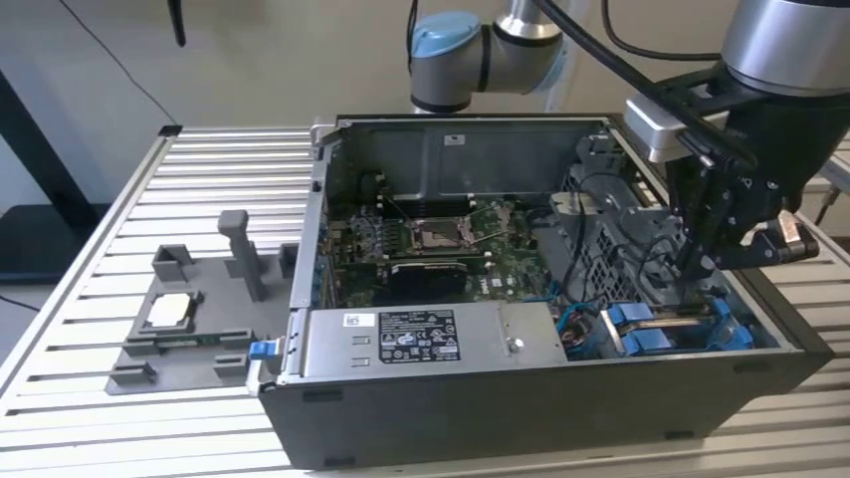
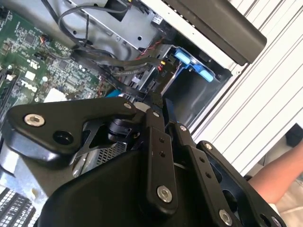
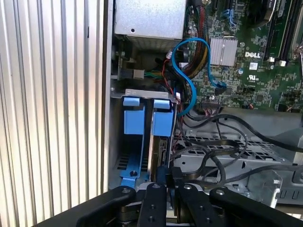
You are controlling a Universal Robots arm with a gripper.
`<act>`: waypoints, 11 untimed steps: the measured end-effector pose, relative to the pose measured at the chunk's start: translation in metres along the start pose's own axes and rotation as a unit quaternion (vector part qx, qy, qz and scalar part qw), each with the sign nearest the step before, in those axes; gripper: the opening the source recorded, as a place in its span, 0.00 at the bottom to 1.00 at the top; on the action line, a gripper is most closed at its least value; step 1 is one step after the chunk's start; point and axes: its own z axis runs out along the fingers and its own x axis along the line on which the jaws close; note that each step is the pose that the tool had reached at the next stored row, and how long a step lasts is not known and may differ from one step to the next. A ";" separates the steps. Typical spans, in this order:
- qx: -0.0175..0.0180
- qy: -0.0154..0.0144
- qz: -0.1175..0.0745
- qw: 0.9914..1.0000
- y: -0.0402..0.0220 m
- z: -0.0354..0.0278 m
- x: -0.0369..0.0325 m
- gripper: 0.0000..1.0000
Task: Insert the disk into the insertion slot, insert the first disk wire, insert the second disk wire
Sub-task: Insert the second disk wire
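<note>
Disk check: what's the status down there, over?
Hand down in the case by the slot. Disk seated upright in its blue carrier. Black cables crowd close beside.

I see the computer case (image 1: 531, 398) on the slatted table (image 1: 80, 299), fixture block (image 1: 186, 319) on the exterior view's left, gripper (image 1: 704, 269) apparently inside the case over the insertion slot (image 1: 678, 324).

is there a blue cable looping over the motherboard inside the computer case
Yes, in the first wrist view a blue cable loops beside the motherboard.
</note>
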 end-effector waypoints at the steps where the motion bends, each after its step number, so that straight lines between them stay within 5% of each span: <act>1: 0.000 0.000 0.001 1.000 0.0002 0.0010 0.0000 0.16; 6: 0.000 0.000 0.009 1.000 0.0011 0.0061 0.0000 0.16; 11: 0.001 -0.009 0.017 1.000 0.0018 0.0102 0.0001 0.16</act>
